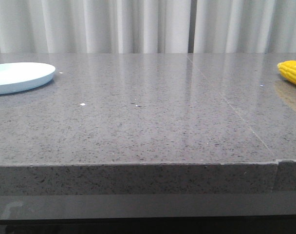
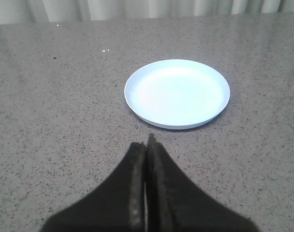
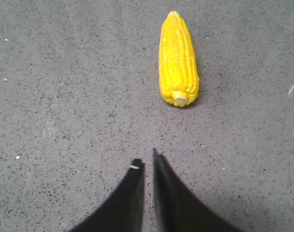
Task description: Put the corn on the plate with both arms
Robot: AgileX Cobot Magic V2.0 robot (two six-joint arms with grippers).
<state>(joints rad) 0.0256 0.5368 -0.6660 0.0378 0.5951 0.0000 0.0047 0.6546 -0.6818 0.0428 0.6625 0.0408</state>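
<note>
The yellow corn lies on the grey table at the far right edge of the front view. The pale blue-white plate sits empty at the far left. In the left wrist view my left gripper is shut and empty, a short way before the plate. In the right wrist view my right gripper is empty, its black fingers together but for a narrow slit. The corn lies ahead of it, stub end toward the gripper. Neither gripper shows in the front view.
The grey speckled stone table has a seam running across its right part and a front edge close to the camera. White curtains hang behind the table. A few small white specks lie on the surface.
</note>
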